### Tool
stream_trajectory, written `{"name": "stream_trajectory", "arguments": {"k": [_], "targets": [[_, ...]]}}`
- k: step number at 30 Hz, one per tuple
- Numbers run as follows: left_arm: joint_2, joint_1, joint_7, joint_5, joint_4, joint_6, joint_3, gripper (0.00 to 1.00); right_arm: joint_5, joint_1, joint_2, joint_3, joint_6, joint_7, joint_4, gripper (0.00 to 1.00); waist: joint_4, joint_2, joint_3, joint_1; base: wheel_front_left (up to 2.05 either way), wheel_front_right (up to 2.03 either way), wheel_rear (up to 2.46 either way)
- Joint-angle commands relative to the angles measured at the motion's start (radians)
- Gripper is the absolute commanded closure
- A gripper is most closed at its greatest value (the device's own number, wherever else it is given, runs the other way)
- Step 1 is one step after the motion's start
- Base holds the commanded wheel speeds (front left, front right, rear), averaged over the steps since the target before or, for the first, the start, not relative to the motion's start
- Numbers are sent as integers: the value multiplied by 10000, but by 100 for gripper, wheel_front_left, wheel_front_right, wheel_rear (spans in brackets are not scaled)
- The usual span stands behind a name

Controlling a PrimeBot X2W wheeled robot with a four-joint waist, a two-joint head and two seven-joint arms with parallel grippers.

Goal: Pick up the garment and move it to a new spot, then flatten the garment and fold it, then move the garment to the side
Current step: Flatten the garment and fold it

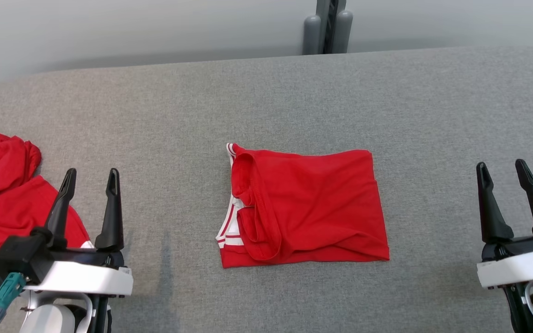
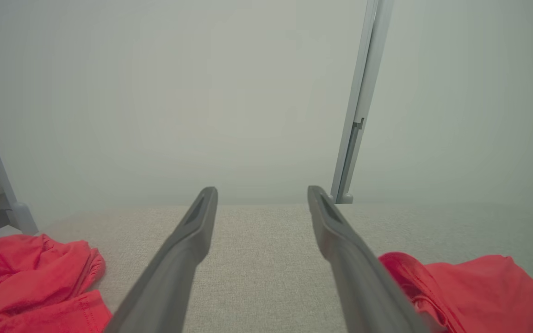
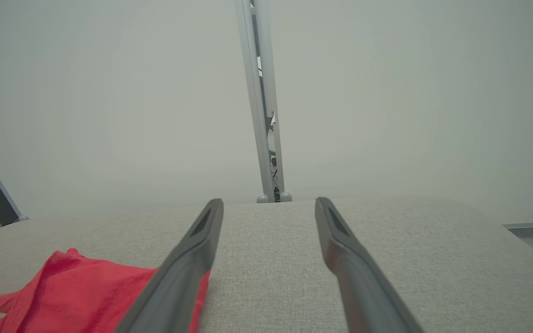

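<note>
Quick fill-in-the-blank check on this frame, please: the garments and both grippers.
The folded garment on the grey table is ___ with white trim.
The left gripper and right gripper both stand ___, holding nothing.
The crumpled garment lies beside the ___ gripper.
Missing: red; open; left.

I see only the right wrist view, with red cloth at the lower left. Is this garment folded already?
Observer: Yes, the folded garment lies as a rectangle in the middle of the table.
Operator: Any other cloth?
Observer: A crumpled red garment lies at the table's left end.
Operator: And the left claw?
Observer: The left claw is open and holds nothing.
</note>
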Motion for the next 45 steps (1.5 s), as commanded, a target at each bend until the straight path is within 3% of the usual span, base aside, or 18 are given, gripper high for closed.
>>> {"name": "stream_trajectory", "arguments": {"k": [1,19,20,22,33,45], "targets": [[72,106,22,-17,-55,62,42,0,-94,172,35,-101,-3,87,-160,0,-43,0,-57,0,0,0,0],[101,126,125,-108,-266,204,-79,0,-255,229,269,-97,-3,527,-715,0,106,0,-94,0,0,0,0],[91,96,114,-100,-260,200,-93,0,-219,174,270,12,-2,548,-676,25,147,0,-68,0,0,0,0],[66,18,95,-105,-229,173,-136,0,-165,28,233,294,-3,625,-548,100,252,0,-16,0,0,0,0],[-165,-505,-114,-173,65,-32,-446,0,316,-1011,234,3037,-2,579,832,100,1048,0,424,0,0,0,0],[-431,-968,-343,-206,574,-251,-653,0,1212,-2460,531,5613,-3,30,3620,100,1774,0,805,0,0,0,0]]}}
